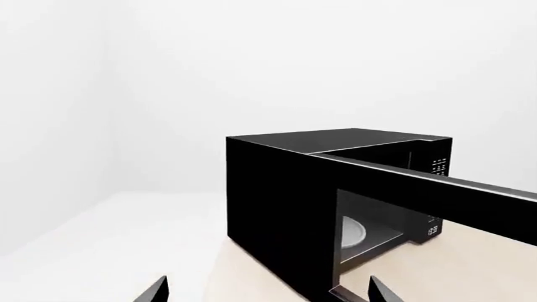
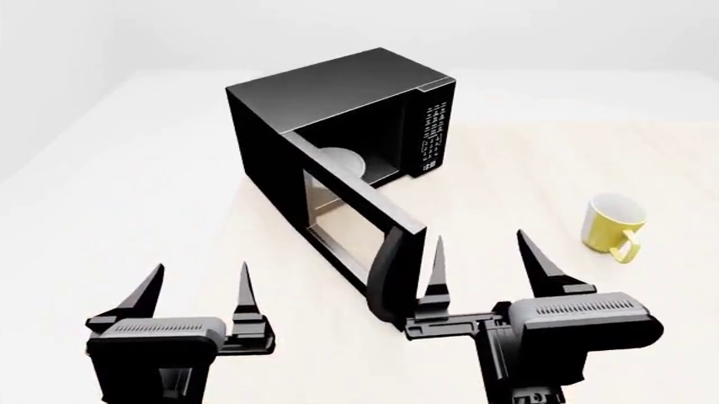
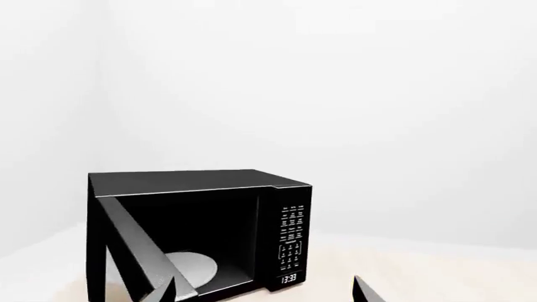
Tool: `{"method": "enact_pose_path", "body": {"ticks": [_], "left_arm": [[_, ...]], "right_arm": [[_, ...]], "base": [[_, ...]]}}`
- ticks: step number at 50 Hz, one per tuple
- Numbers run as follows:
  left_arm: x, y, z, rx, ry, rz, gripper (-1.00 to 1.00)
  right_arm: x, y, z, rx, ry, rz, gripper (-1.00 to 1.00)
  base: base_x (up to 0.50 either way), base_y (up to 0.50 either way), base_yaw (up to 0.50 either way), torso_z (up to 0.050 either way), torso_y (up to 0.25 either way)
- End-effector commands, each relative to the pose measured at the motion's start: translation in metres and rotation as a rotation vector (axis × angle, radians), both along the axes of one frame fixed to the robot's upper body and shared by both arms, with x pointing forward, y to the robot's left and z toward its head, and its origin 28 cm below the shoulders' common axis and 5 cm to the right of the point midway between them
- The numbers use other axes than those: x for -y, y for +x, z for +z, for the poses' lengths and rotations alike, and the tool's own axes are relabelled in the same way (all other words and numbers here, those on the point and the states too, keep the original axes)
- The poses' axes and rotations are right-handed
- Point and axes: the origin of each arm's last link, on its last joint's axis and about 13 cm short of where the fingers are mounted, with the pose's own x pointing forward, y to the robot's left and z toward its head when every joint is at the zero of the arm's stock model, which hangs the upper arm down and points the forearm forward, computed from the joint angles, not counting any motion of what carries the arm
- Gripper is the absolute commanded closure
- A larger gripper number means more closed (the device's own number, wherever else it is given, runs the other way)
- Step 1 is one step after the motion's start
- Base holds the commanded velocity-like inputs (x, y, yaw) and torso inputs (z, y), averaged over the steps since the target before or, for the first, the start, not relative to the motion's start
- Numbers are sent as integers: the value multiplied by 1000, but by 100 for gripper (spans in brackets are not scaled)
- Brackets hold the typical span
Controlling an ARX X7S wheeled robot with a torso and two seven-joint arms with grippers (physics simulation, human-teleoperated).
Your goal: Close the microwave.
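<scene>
The black microwave [image 2: 337,101] stands on the light table with its windowed door [image 2: 343,210] swung wide open toward me. The curved black handle [image 2: 393,278] is at the door's near end. A white round plate [image 2: 340,160] lies inside. The button panel [image 2: 433,135] is at the front's right end. My right gripper [image 2: 483,261] is open and empty, its left finger just right of the handle. My left gripper [image 2: 197,295] is open and empty, to the left of the door. The microwave also shows in the left wrist view [image 1: 277,207] and in the right wrist view [image 3: 193,214].
A yellow mug [image 2: 612,227] stands on the table [image 2: 540,168] to the right of the microwave, beyond my right gripper. White floor and walls surround the table.
</scene>
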Motion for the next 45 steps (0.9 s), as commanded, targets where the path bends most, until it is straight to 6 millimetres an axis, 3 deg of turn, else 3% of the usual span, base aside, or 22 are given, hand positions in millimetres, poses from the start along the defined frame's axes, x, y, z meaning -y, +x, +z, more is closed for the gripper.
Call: {"method": "enact_pose_path", "body": {"ticks": [1,13,27,34,45], "left_arm": [[-1,1,0,-1,2,3,-100],[0,2,1,-2,4,2,-100],[-1,3,0,-1,3,8,-100],[-1,2,0,0,1,10,-100],[-1,2,-1,-3,2,9,-100]], "right_arm": [[1,-1,8,1,-6,-24,-100],[10,-2,24,27,-42,-63,-100],[17,5,39,58,-59,-112,-100],[16,6,45,80,-76,-117,-100],[18,8,51,84,-78,-136,-100]], "base": [[0,0,0,0,0],[5,0,0,0,0],[439,0,0,0,1],[15,0,0,0,0],[54,468,0,0,0]]}}
